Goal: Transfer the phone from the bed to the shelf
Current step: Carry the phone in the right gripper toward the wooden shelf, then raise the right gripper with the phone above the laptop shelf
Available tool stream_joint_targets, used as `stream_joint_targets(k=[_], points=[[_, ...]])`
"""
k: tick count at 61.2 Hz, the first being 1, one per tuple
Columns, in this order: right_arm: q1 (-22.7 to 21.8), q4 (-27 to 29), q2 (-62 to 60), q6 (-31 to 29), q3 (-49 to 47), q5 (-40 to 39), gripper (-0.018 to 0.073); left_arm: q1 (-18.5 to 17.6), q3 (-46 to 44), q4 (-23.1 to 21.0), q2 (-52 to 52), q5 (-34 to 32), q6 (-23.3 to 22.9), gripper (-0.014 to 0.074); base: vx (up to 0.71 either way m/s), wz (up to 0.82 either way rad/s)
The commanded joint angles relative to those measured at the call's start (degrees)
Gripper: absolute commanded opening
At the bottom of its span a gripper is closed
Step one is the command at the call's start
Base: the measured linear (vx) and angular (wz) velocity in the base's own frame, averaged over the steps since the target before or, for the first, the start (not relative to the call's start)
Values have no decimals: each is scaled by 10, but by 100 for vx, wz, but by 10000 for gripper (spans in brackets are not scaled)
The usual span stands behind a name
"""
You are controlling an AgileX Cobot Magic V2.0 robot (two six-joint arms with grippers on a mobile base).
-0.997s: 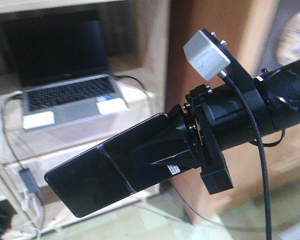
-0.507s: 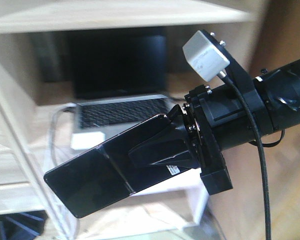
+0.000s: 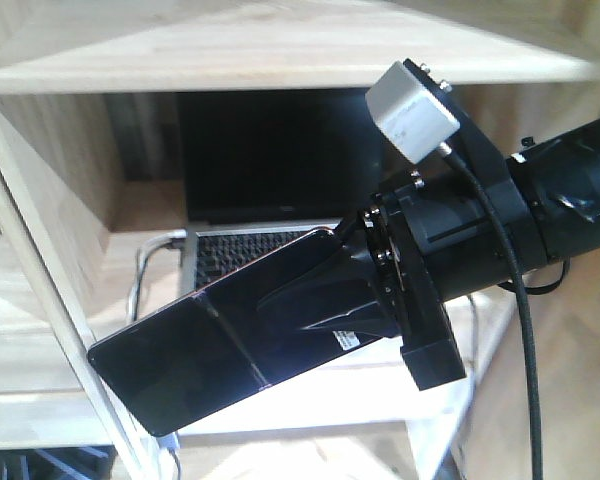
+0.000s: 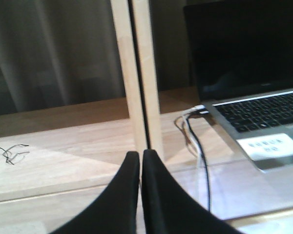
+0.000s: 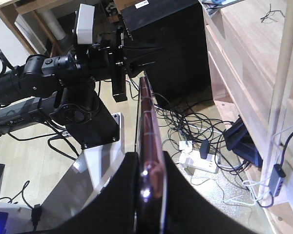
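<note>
**Shelf** (image 3: 280, 45): light wood, thick plank boards, slanted side panel.
- **Laptop** (image 3: 270, 150): on the middle board, open, screen dark, white label on the palm rest.
- **Cables** (image 4: 195, 131): grey and black, lying on the board just left of the laptop and reaching its rear corner.
- **Post** (image 4: 136, 73): upright, left of the laptop, beyond the cables.
- **Wire scrap** (image 4: 10, 151): black, lying well left of the laptop, past the post.

**Floor** (image 5: 29, 161): pale, below the laptop's board.
- **Power strip** (image 5: 198, 158): white, lying among tangled black leads (image 5: 185, 112).

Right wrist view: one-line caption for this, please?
Right gripper clamps the phone edge-on, with the shelf at right.
</note>
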Motion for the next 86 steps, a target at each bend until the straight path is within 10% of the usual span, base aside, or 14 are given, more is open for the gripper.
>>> stream_joint_targets(k=[1,86], points=[[-1,53,-18,-3,-14,32,-2,1,-13,-5,-2,-41,-3,1,12,10],[-1,53,-18,-3,-14,33,-2,1,-13,-5,-2,-41,-3,1,6,4]])
